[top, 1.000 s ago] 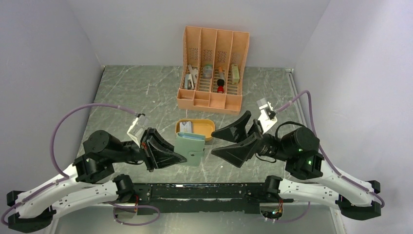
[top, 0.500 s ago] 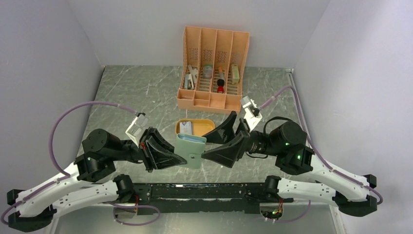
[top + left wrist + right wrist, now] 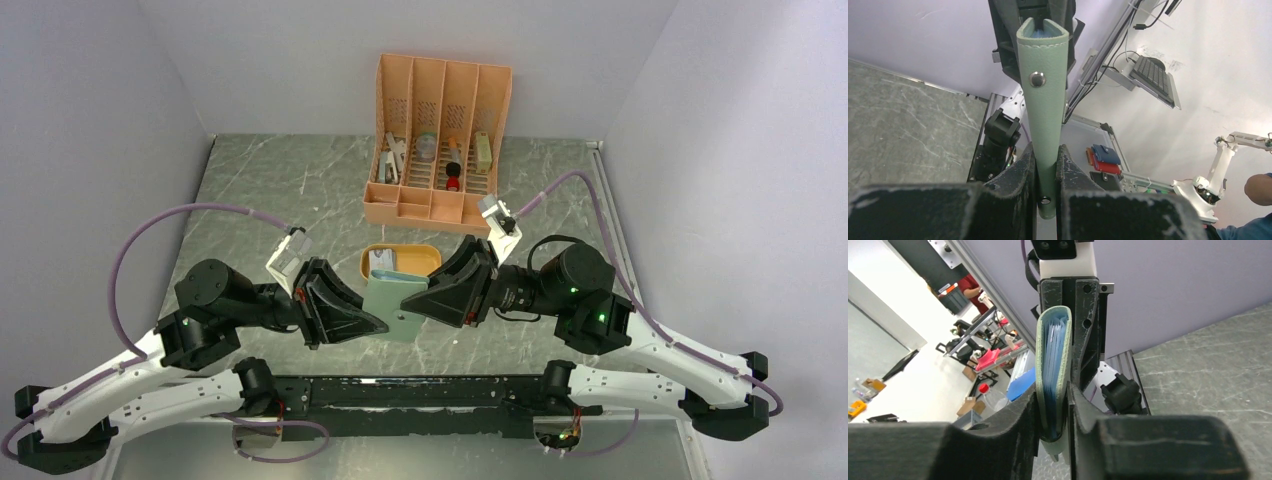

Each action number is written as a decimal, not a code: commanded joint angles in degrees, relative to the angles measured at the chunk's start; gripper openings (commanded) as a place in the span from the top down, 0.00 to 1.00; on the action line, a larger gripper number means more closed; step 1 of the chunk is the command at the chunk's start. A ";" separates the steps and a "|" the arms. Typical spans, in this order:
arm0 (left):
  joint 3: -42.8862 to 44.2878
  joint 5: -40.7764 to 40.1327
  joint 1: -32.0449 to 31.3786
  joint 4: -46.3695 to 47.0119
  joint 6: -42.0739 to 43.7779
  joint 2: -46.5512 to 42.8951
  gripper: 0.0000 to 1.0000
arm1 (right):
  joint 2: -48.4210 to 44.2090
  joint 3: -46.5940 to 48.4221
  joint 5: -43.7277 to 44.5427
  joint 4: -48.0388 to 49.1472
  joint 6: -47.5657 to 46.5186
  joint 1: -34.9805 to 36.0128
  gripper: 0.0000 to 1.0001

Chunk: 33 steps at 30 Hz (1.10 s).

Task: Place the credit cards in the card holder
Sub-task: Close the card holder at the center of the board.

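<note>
- The card holder (image 3: 390, 305) is up off the surface (image 3: 270, 200), folded shut and caught between both claws just at the 6 o'clock side of the orange tray (image 3: 428, 260).
- The left claw (image 3: 376, 322) comes in from 9 o'clock and is pinching the card holder's near-left edge, with the fingers (image 3: 1023, 172) tight against both faces in the left wrist view.
- The right claw (image 3: 408, 302) comes in from 3 o'clock. In the right wrist view its fingers (image 3: 1020, 415) press on either side of the card holder, so it is pinching too.
- From above, the card holder's long axis runs roughly 12 to 6 o'clock, across the line between the claws, and its broad green face tips up toward the camera.
- The snap stud (image 3: 1037, 79) sits on the narrow green side that the left wrist camera looks along.
- The edge towards the right wrist camera gapes slightly and shows pale blue leaves (image 3: 1052, 352) packed inside. Whether these are cards or pockets cannot be told.
- One of the credit cards (image 3: 381, 262) lies flat in the tray, at its 9 o'clock end, well clear of both claws.
- The tall orange organiser (image 3: 440, 130) stands at 12 o'clock from the tray, with small items in its slots.
</note>
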 commanded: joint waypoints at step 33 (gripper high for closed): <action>1.53 -9.32 0.05 -5.10 1.24 -1.67 0.85 | 1.50 1.94 7.34 -2.86 0.48 -0.14 0.98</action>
